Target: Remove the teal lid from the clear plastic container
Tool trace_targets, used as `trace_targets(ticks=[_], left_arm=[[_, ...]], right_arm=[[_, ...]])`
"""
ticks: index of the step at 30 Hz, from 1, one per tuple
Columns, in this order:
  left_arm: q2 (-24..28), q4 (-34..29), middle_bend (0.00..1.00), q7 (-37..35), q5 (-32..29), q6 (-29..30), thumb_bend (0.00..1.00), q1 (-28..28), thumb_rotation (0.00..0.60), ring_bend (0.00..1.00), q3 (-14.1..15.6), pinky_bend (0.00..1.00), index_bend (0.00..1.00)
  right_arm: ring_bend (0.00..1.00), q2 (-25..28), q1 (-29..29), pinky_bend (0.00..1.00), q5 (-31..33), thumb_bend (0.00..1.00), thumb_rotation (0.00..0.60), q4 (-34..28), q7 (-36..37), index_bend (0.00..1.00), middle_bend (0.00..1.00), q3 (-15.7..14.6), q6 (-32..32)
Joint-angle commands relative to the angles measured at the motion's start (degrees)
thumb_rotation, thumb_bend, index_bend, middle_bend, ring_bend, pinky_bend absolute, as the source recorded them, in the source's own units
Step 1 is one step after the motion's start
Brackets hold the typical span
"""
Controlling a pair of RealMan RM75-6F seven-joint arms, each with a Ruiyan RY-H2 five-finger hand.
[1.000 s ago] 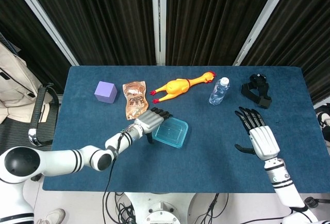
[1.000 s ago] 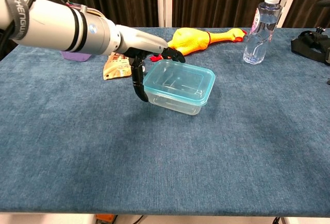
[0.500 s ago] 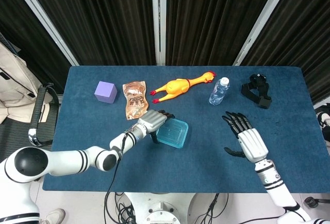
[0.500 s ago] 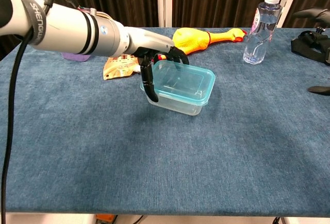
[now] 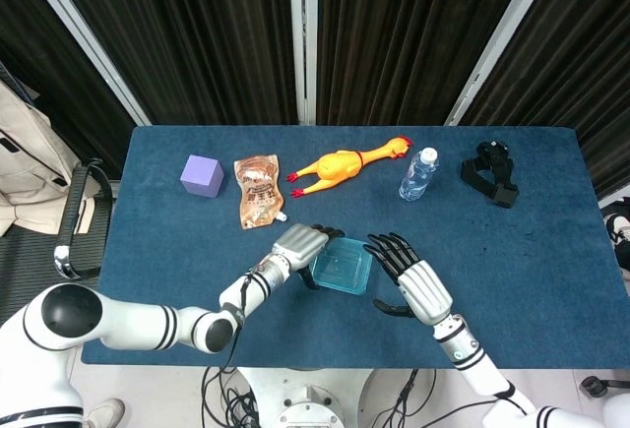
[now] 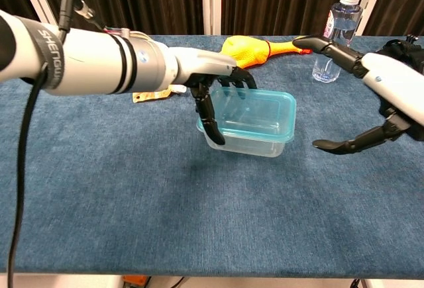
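Observation:
The clear plastic container (image 5: 342, 267) (image 6: 255, 137) with its teal lid (image 6: 258, 112) stands near the table's front, at the middle. My left hand (image 5: 299, 245) (image 6: 213, 93) grips its left end, fingers curled over the lid's edge and thumb down the side wall. To the container's right, my right hand (image 5: 413, 287) (image 6: 387, 83) is held open with fingers spread. It is a short gap away and does not touch the container.
Along the back of the blue table (image 5: 157, 251) lie a purple cube (image 5: 202, 175), a snack packet (image 5: 257, 191), a yellow rubber chicken (image 5: 343, 164), a water bottle (image 5: 418, 173) and a black strap (image 5: 492, 174). A chair (image 5: 74, 216) stands off the left edge.
My left hand has drawn the container toward the table's front and to the right. My right hand has swung in from the right side to just beside the container.

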Motion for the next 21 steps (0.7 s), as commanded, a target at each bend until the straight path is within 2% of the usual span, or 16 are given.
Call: trace_targets(ticks=[1, 9, 21], left_arm=[[-1.14, -0.58, 0.39, 1.75, -1.71, 1.55, 0.01, -0.82, 0.600, 0.31, -0.38, 0.51, 0.36], [-2.41, -0.79, 0.39, 4.58, -4.26, 2.68, 0.01, -1.80, 0.600, 0.31, -0.82, 0.50, 0.36], [-3.36, -0.39, 0.39, 7.17, -5.01, 3.86, 0.01, -1.89, 0.600, 0.31, -0.79, 0.49, 0.36]], right_arm=[[0.00, -3.81, 0.15, 0.00, -0.83, 0.07, 0.600, 3.91, -0.51, 0.00, 0.00, 0.12, 2.01], [0.00, -8.81, 0.15, 0.00, -0.88, 0.06, 0.600, 11.40, 2.13, 0.00, 0.00, -1.29, 2.76], [0.00, -10.44, 0.24, 0.00, -0.19, 0.05, 0.600, 14.34, 3.29, 0.00, 0.00, -1.81, 3.48]])
